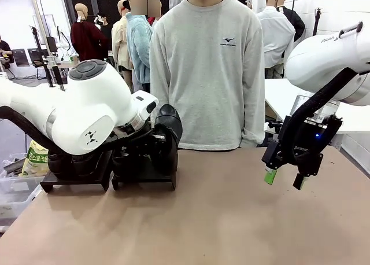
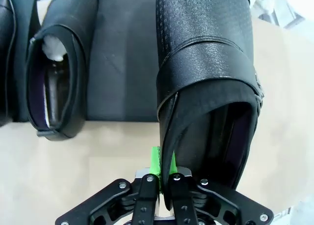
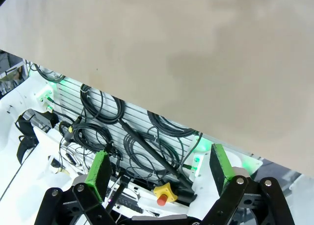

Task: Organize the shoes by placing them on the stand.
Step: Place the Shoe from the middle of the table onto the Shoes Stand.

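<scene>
Left claw clamped on a dress shoe at the stand; right claw spread and empty.

Much of the stand (image 1: 141, 181) is hidden behind the left arm in the front view, so the shoes on it cannot be counted there. The held shoe (image 2: 208, 87), black with a perforated vamp and a strap, is pinched at its heel rim by the left claw (image 2: 162, 173), toe over the matte-black stand. Another shoe (image 2: 56, 68) is seen resting beside it. The right claw (image 1: 284, 179) is held above the brown counter (image 1: 231, 219), nothing between its pads. A person in a grey sweatshirt (image 1: 211, 68) is stood behind the counter.
</scene>
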You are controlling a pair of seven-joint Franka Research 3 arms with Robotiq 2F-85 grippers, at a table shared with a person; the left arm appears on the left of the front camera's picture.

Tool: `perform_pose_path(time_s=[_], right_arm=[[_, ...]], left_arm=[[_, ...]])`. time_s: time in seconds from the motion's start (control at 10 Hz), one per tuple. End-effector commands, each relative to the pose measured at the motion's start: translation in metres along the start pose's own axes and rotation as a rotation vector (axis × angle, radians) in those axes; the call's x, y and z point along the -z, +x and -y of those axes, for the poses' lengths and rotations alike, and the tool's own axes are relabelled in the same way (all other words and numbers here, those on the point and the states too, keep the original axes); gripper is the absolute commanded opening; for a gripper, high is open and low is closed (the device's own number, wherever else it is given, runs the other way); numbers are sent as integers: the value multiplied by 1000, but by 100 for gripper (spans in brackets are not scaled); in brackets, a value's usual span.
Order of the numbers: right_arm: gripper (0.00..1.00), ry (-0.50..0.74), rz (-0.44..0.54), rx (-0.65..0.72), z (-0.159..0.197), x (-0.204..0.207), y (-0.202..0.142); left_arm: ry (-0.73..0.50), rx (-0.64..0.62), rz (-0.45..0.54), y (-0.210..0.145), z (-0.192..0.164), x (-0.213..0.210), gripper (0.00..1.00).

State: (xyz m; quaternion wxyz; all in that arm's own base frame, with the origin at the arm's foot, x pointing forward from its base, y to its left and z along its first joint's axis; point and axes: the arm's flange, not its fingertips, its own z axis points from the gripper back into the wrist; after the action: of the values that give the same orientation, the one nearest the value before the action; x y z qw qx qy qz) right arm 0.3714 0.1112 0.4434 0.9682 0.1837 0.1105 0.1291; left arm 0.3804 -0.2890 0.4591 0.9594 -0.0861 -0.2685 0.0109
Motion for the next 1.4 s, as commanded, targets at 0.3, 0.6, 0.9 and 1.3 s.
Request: perform_pose_path(time_s=[0.3, 0.6, 0.9, 1.3], right_arm=[[100, -6, -9, -6, -1, -2, 1], [100, -6, -9, -6, -1, -2, 1], [100, -6, -9, -6, -1, -2, 1], [100, -6, -9, -6, -1, -2, 1]], left_arm=[[122, -21, 142, 12, -3, 41, 0], [177, -37, 142, 20, -6, 62, 0], [223, -25, 113, 29, -5, 89, 0], [223, -58, 81, 43, -4, 107, 0]])
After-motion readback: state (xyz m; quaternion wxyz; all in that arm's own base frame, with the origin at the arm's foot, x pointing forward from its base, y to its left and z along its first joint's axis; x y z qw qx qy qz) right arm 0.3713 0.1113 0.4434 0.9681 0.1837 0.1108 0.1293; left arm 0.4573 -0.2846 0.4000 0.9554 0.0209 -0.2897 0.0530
